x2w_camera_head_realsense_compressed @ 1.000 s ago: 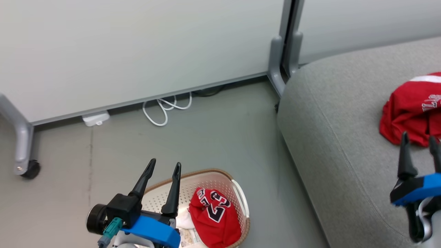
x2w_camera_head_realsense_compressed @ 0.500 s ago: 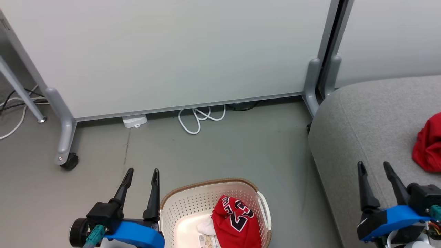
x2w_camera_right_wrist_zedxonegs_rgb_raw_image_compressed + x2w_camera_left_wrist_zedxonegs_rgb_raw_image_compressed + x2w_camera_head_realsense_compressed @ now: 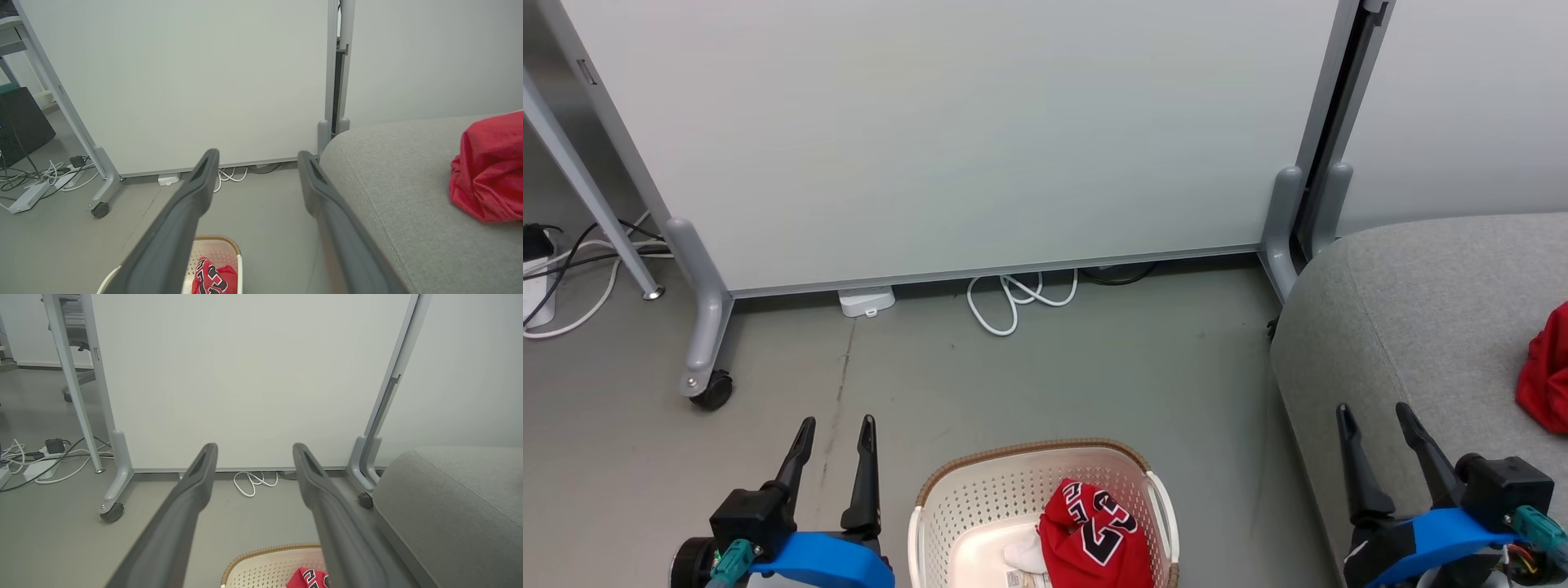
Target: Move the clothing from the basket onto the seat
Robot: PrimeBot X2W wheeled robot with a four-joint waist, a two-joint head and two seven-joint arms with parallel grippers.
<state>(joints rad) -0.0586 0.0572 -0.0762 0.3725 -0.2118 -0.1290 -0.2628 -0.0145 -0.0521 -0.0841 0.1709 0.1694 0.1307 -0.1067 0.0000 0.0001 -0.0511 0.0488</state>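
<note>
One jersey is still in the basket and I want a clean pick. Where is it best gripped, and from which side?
Probably the raised, bunched top of the red jersey, near the printed 23, coming straight down from above. It lies crumpled against the basket's right wall, so the walls block any sideways approach.

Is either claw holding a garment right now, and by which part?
Nothing is held. The left claw and the right claw are both open and empty.

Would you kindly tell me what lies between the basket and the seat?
Nothing lies there. In the head view, the stretch of grey floor between the basket and the seat is bare.
</note>
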